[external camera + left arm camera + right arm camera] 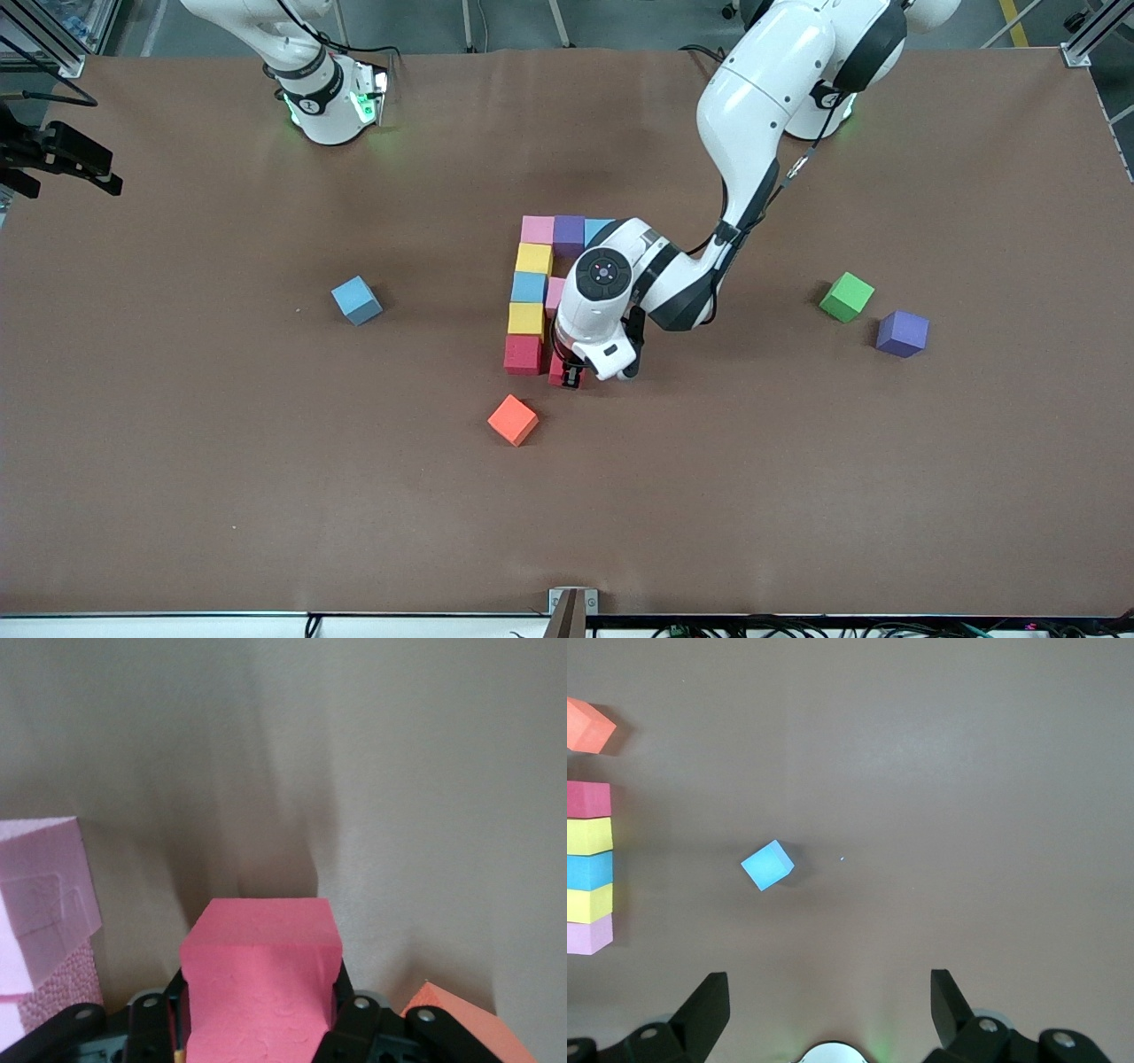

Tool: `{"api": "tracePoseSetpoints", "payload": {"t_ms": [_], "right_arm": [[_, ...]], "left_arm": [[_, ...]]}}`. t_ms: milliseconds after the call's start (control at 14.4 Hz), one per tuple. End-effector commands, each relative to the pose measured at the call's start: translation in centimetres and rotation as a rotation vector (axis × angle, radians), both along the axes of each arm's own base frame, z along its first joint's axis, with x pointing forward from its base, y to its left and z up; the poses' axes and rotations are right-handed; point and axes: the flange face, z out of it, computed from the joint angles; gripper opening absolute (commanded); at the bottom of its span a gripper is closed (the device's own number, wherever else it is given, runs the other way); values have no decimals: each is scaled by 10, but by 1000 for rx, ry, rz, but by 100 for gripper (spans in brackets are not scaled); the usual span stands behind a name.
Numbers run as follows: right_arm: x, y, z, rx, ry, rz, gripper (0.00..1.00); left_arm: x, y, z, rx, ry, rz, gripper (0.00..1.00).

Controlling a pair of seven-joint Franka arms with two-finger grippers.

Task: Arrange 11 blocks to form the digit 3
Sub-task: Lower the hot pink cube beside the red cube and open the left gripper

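Note:
A partial figure of blocks lies mid-table. Its farthest row is pink, purple and blue. From the pink one a column runs toward the front camera: yellow, blue, yellow, red. A pink block sits beside the column's blue one. My left gripper is shut on a red block, low beside the column's red block. My right gripper is open and holds nothing, high over a loose blue block.
An orange cube lies just nearer the front camera than the figure. A green block and a purple block lie toward the left arm's end of the table. The right arm waits near its base.

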Motion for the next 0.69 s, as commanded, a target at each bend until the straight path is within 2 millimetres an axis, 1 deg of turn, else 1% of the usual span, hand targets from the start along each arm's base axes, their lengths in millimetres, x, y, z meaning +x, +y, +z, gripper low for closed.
{"api": "tracePoseSetpoints", "payload": {"t_ms": [0,347,624], "right_arm": [[-9,2,1,-25,-15,17,100],[-10,2,1,36,-12,7,100],[-10,2,1,38,-9,7,100]], "left_arm": [[3,-5,2,-28,14,69,9],[0,-7,1,-29,24,130,9],[-2,-10,3,-29,23,134,10]]}}
